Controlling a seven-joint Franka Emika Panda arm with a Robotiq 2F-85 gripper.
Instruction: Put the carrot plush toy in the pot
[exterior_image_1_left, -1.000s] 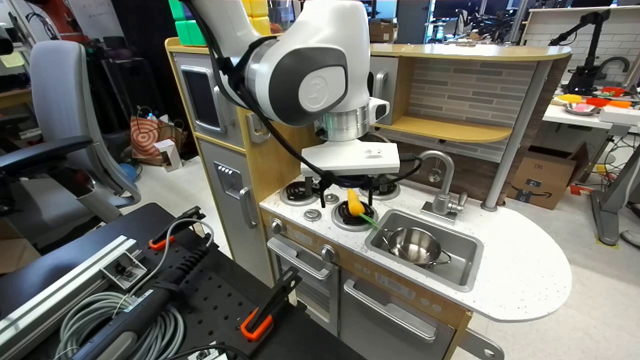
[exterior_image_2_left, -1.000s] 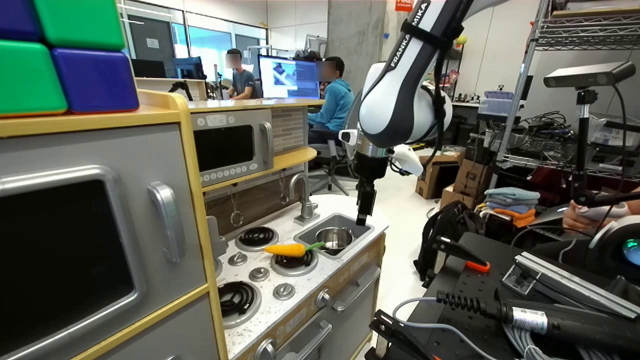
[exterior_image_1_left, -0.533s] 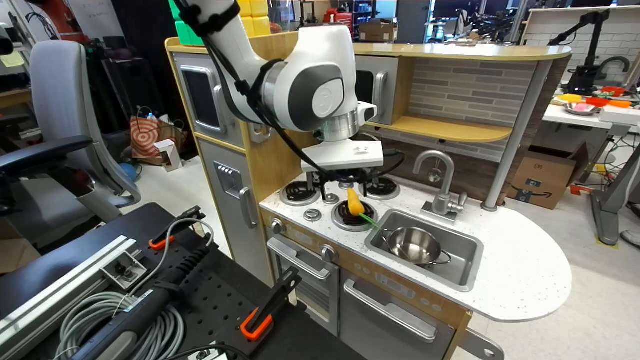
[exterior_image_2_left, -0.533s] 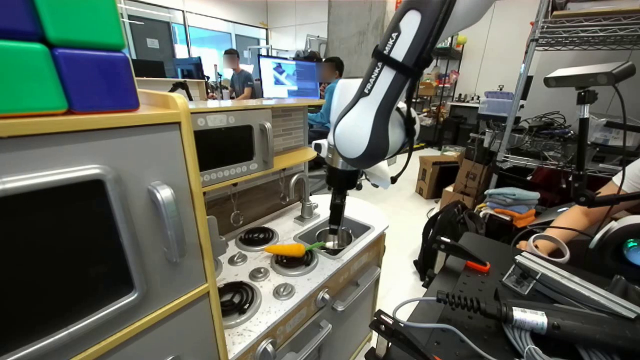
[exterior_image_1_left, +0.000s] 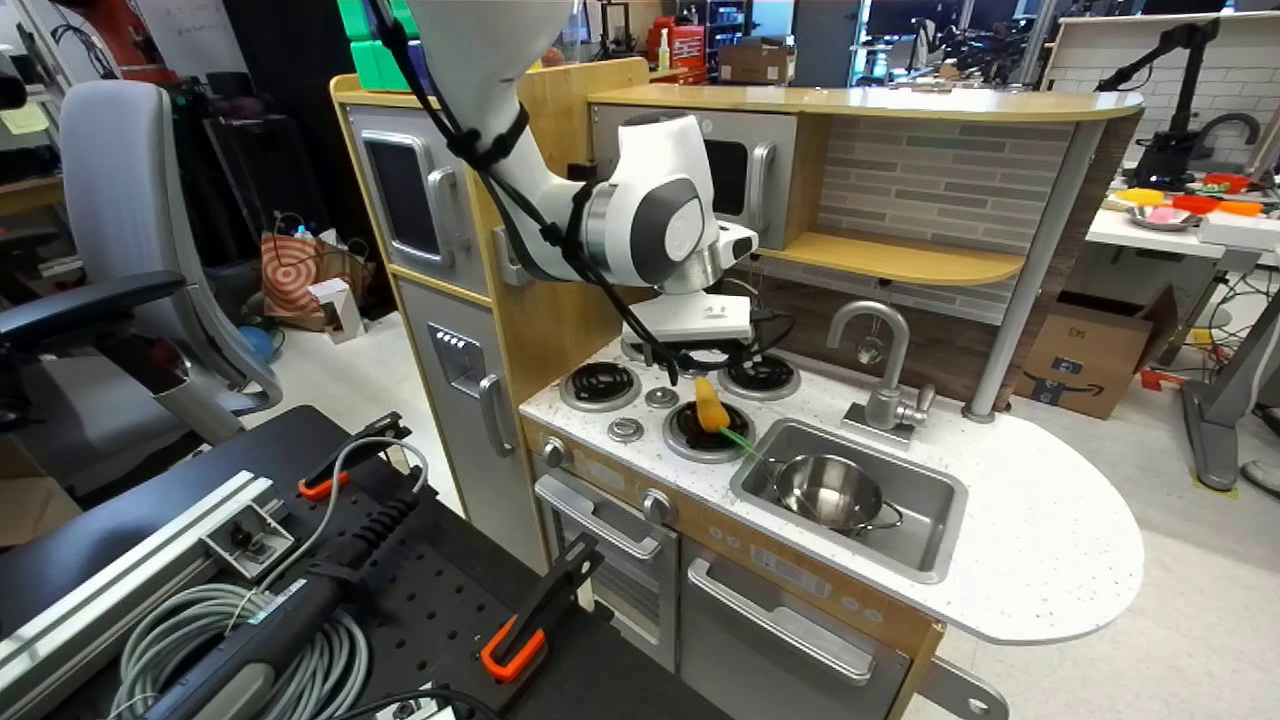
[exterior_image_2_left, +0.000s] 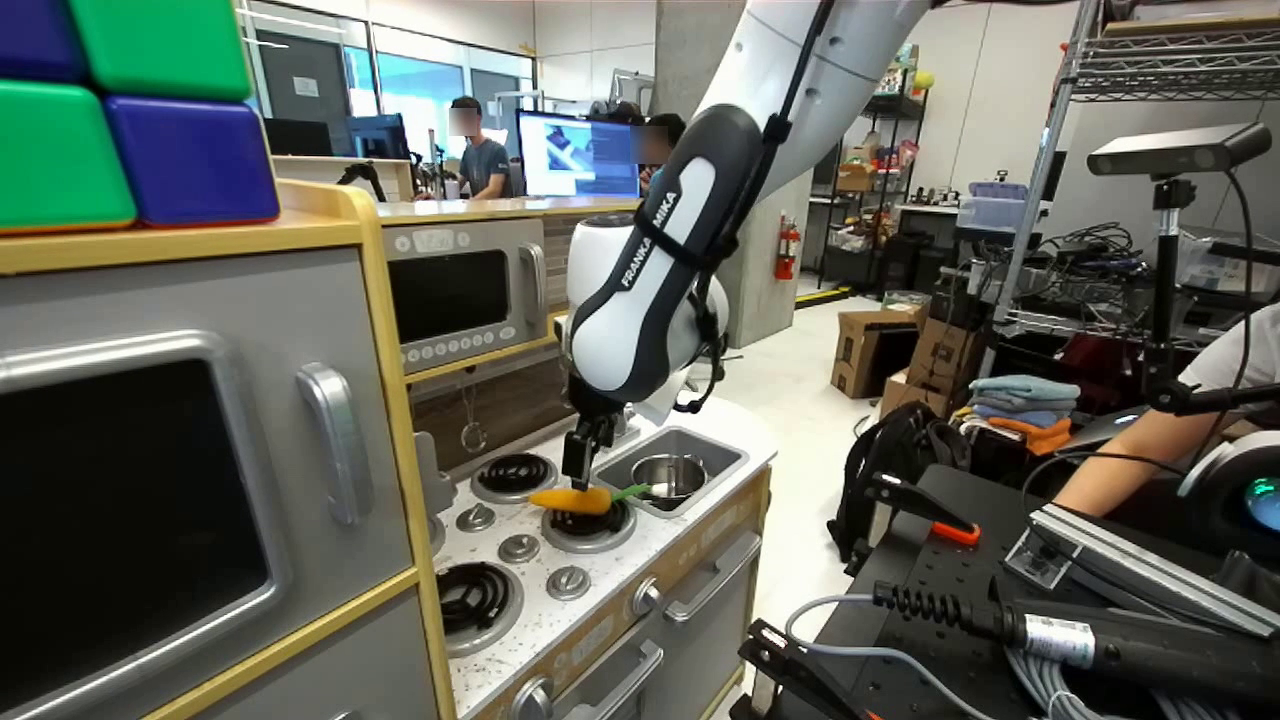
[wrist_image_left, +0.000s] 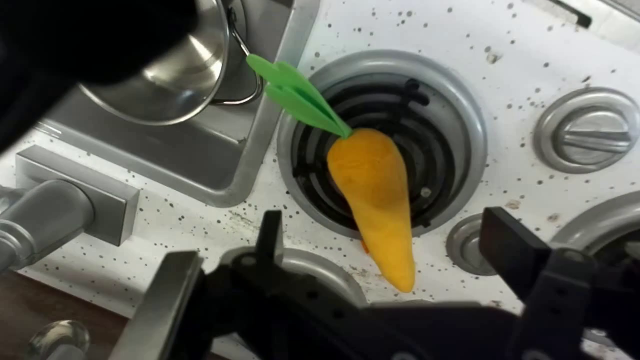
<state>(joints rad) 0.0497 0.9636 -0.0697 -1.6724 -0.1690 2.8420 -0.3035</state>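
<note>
The yellow-orange carrot plush toy (exterior_image_1_left: 711, 408) with green leaves lies across a black stove burner, its leaves pointing over the sink's edge. It shows in both exterior views (exterior_image_2_left: 572, 500) and in the wrist view (wrist_image_left: 377, 192). The shiny metal pot (exterior_image_1_left: 826, 490) stands in the sink; it shows in the wrist view (wrist_image_left: 172, 85) at the upper left, partly hidden by a dark shape. My gripper (wrist_image_left: 382, 220) is open and empty; its fingers are on either side of the carrot's narrow half, apart from it. In an exterior view the gripper (exterior_image_2_left: 582, 475) is just above the carrot.
The sink (exterior_image_1_left: 948, 545) is set in the white speckled counter (exterior_image_1_left: 1050, 530). The faucet (exterior_image_1_left: 888, 365) stands behind the sink. Burners (exterior_image_1_left: 600, 384) and knobs (exterior_image_1_left: 625, 430) surround the carrot. A yellow shelf (exterior_image_1_left: 900, 262) and a tall cabinet (exterior_image_1_left: 560, 190) rise near the arm.
The arm has moved from beyond the sink, past the pot, to above the carrot, and come lower. The carrot and pot have not moved.
</note>
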